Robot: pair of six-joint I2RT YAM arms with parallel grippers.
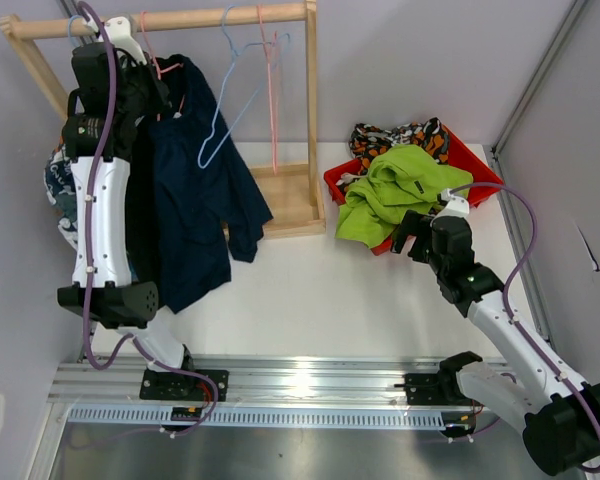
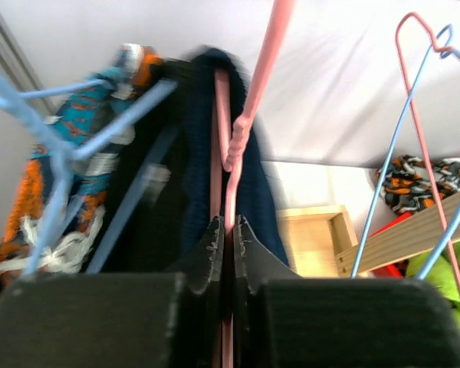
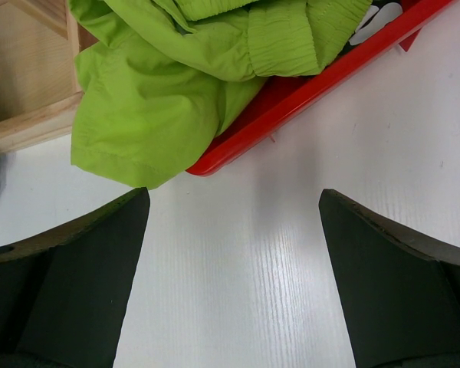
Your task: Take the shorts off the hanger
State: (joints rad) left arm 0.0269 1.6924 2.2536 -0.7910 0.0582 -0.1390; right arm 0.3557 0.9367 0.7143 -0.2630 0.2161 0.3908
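Observation:
The dark navy shorts hang from a pink hanger on the wooden rod. My left gripper is raised to the rod and shut on that pink hanger's wire, beside the upper part of the navy shorts. The blue-orange-white patterned shorts hang on a blue hanger to the left, mostly hidden behind my left arm in the top view. The lime green shorts and the camouflage shorts lie in a red bin. My right gripper is open and empty in front of the bin.
An empty blue hanger and an empty pink hanger hang on the rod. The rack's wooden base sits beside the bin. In the right wrist view the green shorts spill over the bin's rim. Walls close in on both sides.

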